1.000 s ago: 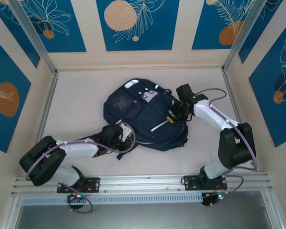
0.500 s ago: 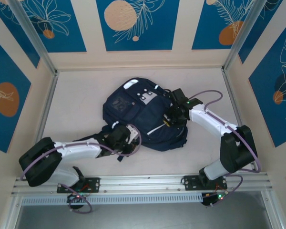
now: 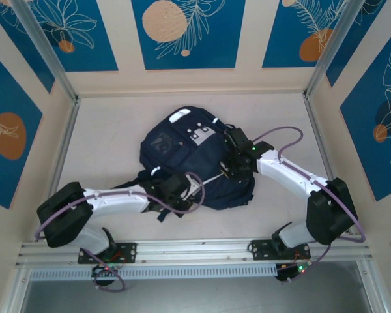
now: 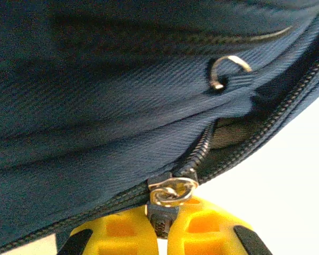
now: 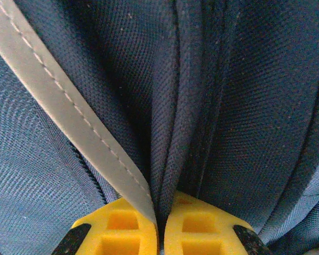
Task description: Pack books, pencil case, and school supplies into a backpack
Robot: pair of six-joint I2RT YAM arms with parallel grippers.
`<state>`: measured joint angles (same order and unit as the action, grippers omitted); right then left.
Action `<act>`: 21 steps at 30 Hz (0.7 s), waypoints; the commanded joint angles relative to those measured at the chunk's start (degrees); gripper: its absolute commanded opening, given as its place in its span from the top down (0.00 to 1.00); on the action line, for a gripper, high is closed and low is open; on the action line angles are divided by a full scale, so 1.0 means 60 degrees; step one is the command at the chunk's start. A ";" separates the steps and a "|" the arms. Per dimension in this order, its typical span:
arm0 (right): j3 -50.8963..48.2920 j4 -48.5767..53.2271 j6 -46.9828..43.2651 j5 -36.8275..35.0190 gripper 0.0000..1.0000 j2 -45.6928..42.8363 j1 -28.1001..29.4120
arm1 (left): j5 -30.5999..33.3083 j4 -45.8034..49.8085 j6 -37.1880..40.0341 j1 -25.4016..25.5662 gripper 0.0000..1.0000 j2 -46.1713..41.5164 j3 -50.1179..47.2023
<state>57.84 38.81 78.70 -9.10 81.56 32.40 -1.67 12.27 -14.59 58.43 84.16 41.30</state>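
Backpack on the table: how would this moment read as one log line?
backpack: lying on table | left gripper: shut on zipper pull | right gripper: shut, pinching fabric fold

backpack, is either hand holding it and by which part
Both. The left hand is shut on the backpack's zipper pull; the right hand is shut on a fabric fold and the grey strip beside it.

The backpack (image 3: 176,153) is dark blue. The fingers (image 4: 202,228) are yellow. The walls (image 3: 215,39) are blue with orange circles.
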 commanded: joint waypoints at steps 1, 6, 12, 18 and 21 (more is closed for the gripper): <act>-0.0050 -0.0344 0.0411 0.0726 0.99 -0.0019 0.0491 | -0.0763 0.0294 0.0224 0.0477 0.95 0.0176 0.1002; -0.0055 -0.0390 0.0482 0.0586 0.91 -0.0031 0.0690 | -0.1573 0.0801 0.0160 0.0702 0.88 0.0507 0.1812; -0.0090 0.0200 0.0083 -0.0130 0.60 -0.0604 0.0578 | -0.2626 0.1068 0.0012 0.0793 0.74 0.0827 0.2321; -0.0383 0.0699 -0.1207 -0.1085 0.54 -0.1874 0.0321 | -0.3759 0.0872 -0.0170 0.0793 0.60 0.0665 0.2425; -0.0750 0.0421 -0.2306 -0.1368 0.59 -0.2722 0.0244 | -0.3906 0.0816 -0.0237 0.0794 0.51 0.0330 0.2469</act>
<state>55.44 40.40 71.46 -13.91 68.64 34.35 -20.78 18.24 -15.53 62.83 88.66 54.54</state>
